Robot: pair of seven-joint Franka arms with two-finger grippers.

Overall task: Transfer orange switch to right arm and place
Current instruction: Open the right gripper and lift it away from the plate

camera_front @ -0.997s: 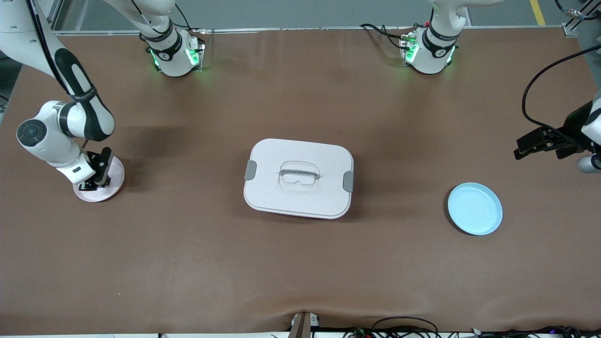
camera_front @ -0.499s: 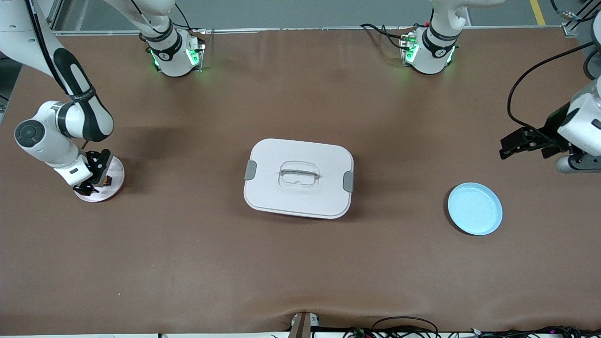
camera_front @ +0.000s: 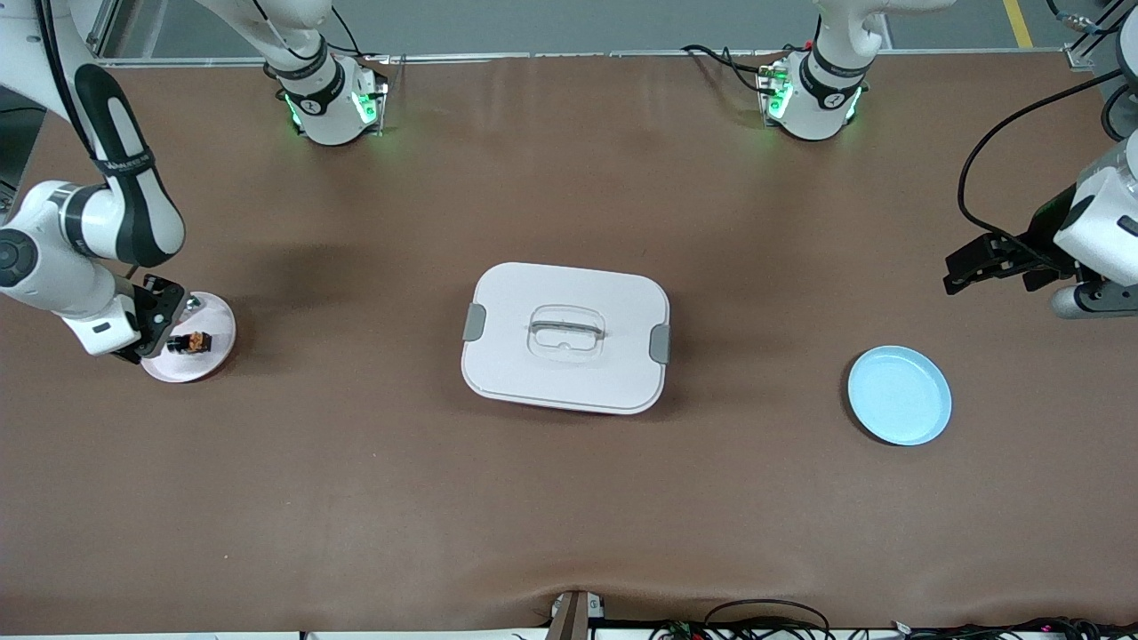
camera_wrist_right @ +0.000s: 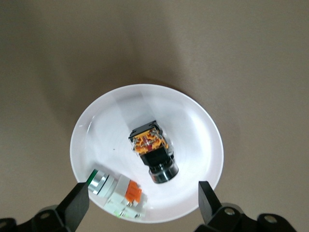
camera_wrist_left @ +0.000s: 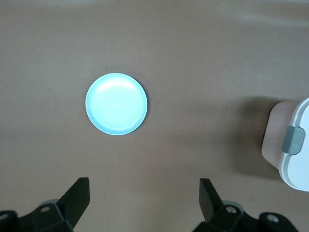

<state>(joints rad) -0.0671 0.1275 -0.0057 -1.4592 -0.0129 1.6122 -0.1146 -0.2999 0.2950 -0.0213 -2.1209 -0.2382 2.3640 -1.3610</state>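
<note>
The orange switch (camera_front: 197,341) lies on its side on a small white plate (camera_front: 219,331) near the right arm's end of the table. In the right wrist view the switch (camera_wrist_right: 152,151) is black with an orange middle and a silvery end, near the middle of the plate (camera_wrist_right: 193,121). My right gripper (camera_front: 149,327) is open and empty above the plate's edge, and its jaws (camera_wrist_right: 142,195) stand wide apart clear of the switch. My left gripper (camera_front: 965,269) is open and empty, up over bare table near the left arm's end; the left wrist view shows it (camera_wrist_left: 144,191).
A clear-silver part with a red-orange piece (camera_wrist_right: 116,191) lies on the same plate beside the switch. A white lidded box (camera_front: 565,338) sits mid-table. A light blue plate (camera_front: 899,396) lies toward the left arm's end and shows in the left wrist view (camera_wrist_left: 116,103).
My right gripper has risen and drawn off the white plate, leaving the orange switch lying on it in plain sight. My left gripper has shifted slightly toward the table's middle.
</note>
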